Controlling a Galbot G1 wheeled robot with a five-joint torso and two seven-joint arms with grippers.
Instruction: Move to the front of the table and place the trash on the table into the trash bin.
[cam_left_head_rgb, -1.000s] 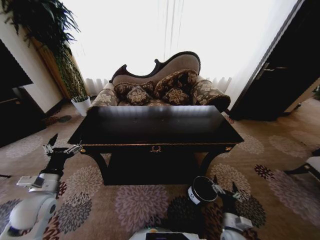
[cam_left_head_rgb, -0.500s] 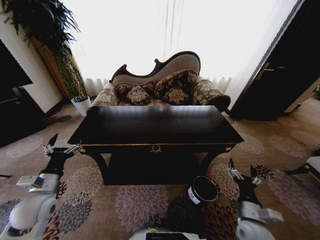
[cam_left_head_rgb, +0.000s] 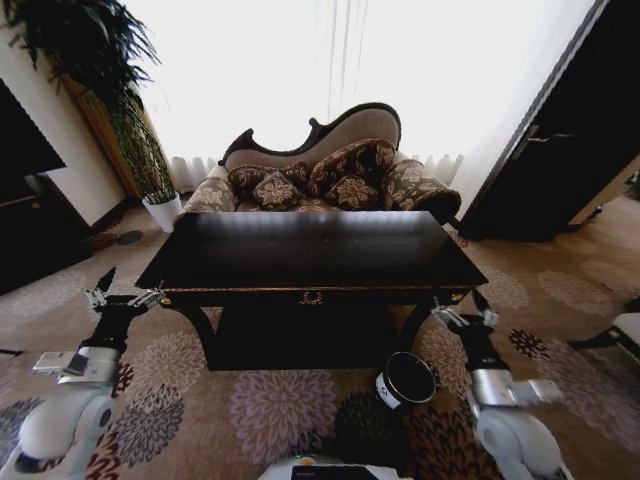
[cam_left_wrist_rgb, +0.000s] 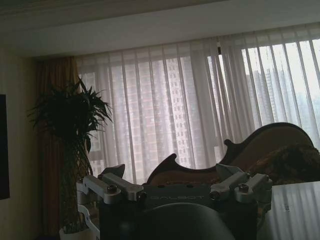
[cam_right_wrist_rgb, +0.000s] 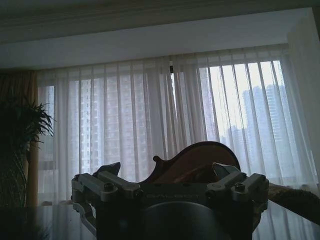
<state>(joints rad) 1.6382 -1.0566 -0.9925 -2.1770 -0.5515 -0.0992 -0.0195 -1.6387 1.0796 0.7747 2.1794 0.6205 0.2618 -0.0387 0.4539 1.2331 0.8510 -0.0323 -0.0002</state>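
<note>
Trash bin (cam_left_head_rgb: 404, 380) stood on patterned carpet (cam_left_head_rgb: 270, 405), near right, just in front of table (cam_left_head_rgb: 310, 250) right leg. No trash discernible on glossy black top; none made out inside bin from head view. Bin judged light, rigid, smooth-sided, easily tipped; best taken at rim if moved at all. Right gripper (cam_left_head_rgb: 459, 311) raised beside table's right front corner, above bin, fingers spread wide, nothing held. Left gripper (cam_left_head_rgb: 122, 294) held off table's left front corner, fingers spread wide, nothing held. Sofa (cam_left_head_rgb: 320, 165) seen beyond table.
</note>
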